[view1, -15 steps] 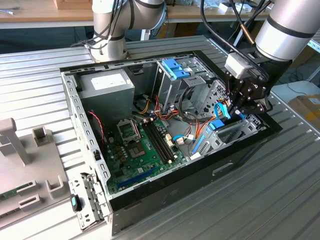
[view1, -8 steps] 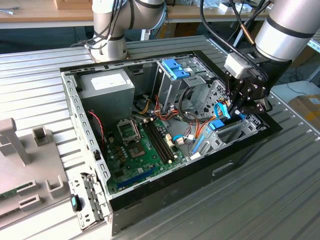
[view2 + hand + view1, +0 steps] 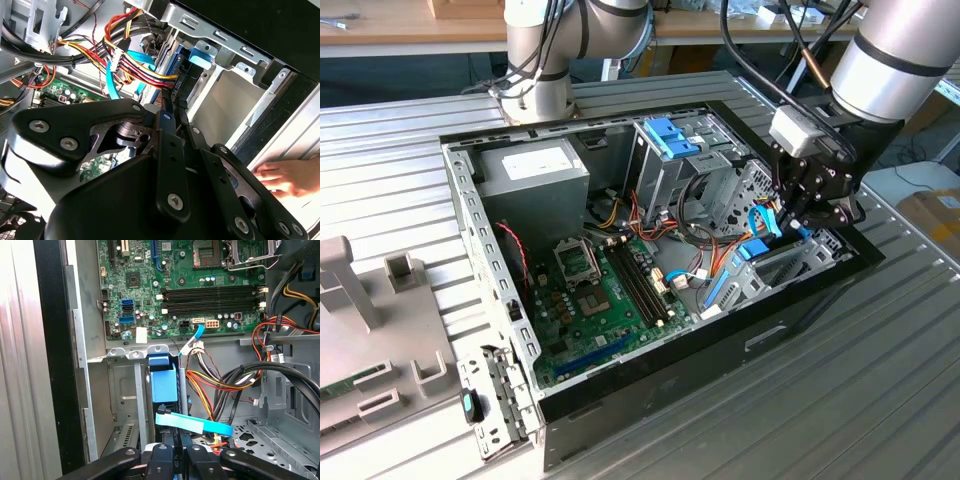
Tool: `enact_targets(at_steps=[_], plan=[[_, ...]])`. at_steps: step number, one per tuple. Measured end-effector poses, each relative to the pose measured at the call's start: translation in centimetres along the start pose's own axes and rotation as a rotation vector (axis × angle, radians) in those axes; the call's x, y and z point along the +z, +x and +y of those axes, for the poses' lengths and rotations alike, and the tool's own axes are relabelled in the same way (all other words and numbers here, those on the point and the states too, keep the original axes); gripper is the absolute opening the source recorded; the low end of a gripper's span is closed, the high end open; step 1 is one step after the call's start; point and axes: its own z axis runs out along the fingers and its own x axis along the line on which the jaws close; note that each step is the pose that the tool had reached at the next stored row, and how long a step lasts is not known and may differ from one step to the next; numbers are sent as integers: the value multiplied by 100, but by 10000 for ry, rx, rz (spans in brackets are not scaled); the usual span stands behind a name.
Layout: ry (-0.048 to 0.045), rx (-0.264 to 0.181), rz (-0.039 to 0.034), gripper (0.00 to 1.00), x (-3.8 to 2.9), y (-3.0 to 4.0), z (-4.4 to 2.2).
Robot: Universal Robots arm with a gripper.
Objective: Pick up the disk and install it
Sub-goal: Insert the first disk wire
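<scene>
Ribbed grey metal tabletop (image 3: 880, 380) carries an open black computer case (image 3: 650, 385) in the exterior view, and the black gripper (image 3: 803, 222) reaches down into the case's corner bay, with the disk (image 3: 752, 262), grey metal framed in light-blue plastic, standing on edge just below its fingertips. In the second wrist view the gripper's bolted black fingers (image 3: 167, 150) lie close together, clamped on the disk's thin dark edge (image 3: 187, 85), which runs straight ahead of them toward a blue tab, while a person's hand (image 3: 287, 177) rests beside the case. In the first wrist view the disk's smooth blue carrier (image 3: 163, 380) sits in the silver bay directly ahead of the gripper (image 3: 177, 460), the green motherboard (image 3: 190, 285) beyond it.
</scene>
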Motion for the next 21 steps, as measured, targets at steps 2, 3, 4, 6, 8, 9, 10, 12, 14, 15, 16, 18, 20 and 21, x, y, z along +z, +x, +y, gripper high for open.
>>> enact_targets(at_steps=[2,3,4,6,8,9,10,12,14,15,16,18,20,21], plan=[[0,0,-1,16,1,-1,0],[0,1,-2,16,3,-1,0],[0,0,0,16,5,-1,0],[0,0,0,16,11,-1,0],[1,0,1,16,21,-1,1],[0,0,0,16,24,-1,1],[0,0,0,16,29,-1,2],[0,0,-2,16,30,-1,2],[0,5,-10,16,14,-1,1],[1,8,0,16,-15,-1,-1],[1,11,-1,16,-28,-1,-2],[1,24,-4,16,-39,0,-2],[1,170,8,16,-39,0,-2],[0,264,16,16,-39,0,-2]])
